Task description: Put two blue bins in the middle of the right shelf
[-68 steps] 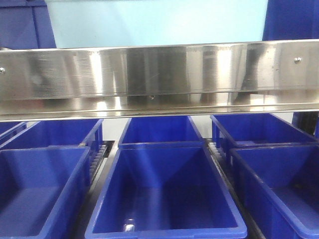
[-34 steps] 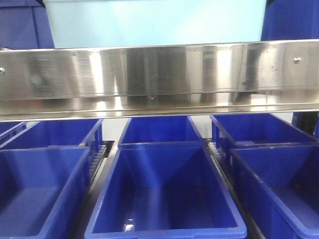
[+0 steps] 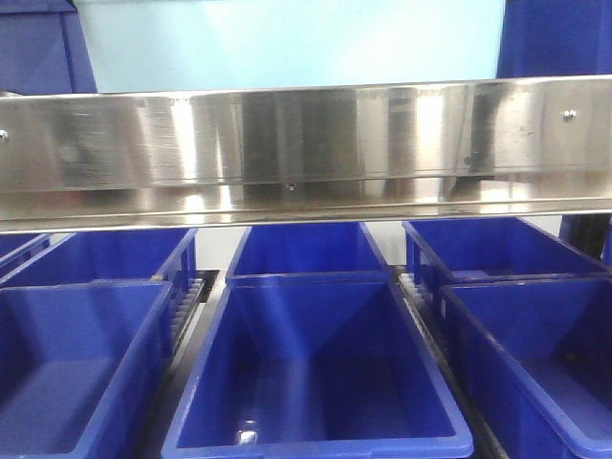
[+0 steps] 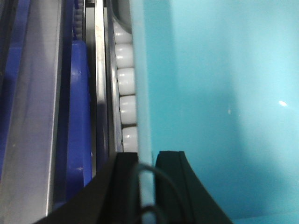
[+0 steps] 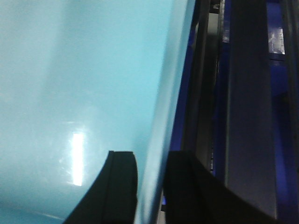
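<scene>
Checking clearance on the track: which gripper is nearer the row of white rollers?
Left. The left gripper straddles the pale blue bin wall, with the white rollers just outside it. The right gripper straddles the opposite wall, with no rollers showing beside it.

The front camera looked straight ahead and close at the steel shelf rail [image 3: 306, 143], with dark blue crates [image 3: 316, 363] below and the pale blue bin [image 3: 287, 43] above. Both wrist cameras sat tight over that shared bin's rim, the left gripper [image 4: 147, 156] and right gripper [image 5: 150, 156] straddling opposite walls.
</scene>
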